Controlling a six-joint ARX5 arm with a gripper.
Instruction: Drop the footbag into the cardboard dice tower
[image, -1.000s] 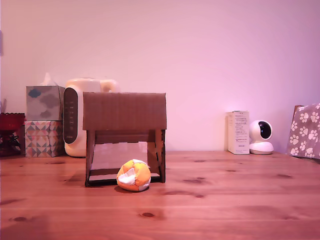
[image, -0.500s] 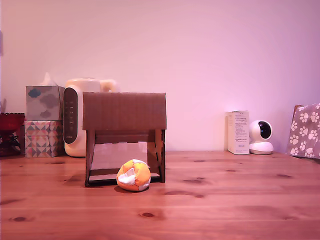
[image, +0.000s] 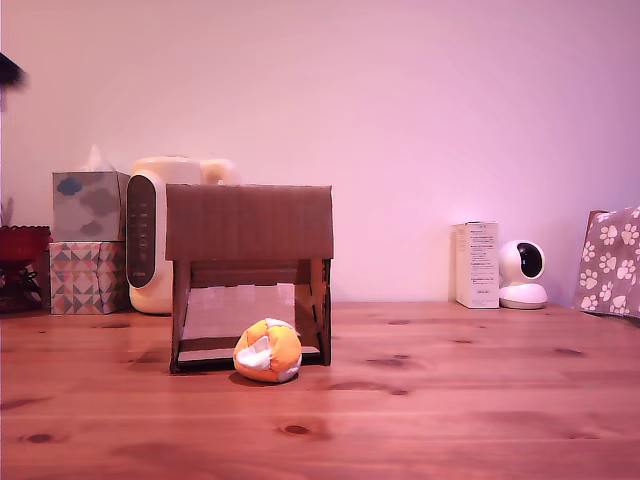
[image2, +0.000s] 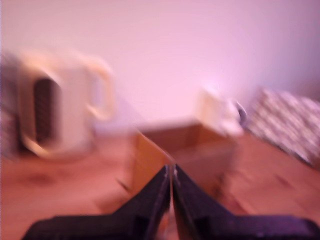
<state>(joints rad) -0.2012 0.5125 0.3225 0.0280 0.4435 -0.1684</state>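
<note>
wood table (image: 480, 400) w/ orange-yellow-white footbag (image: 268, 351)

Bare table (image: 480, 400) beside cardboard dice tower (image: 249, 222)

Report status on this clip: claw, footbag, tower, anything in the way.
Claw shut, empty, wrist view blurred. Footbag on the table at the front of the cardboard dice tower, at its exit gap. Nothing blocking the ball.
</note>
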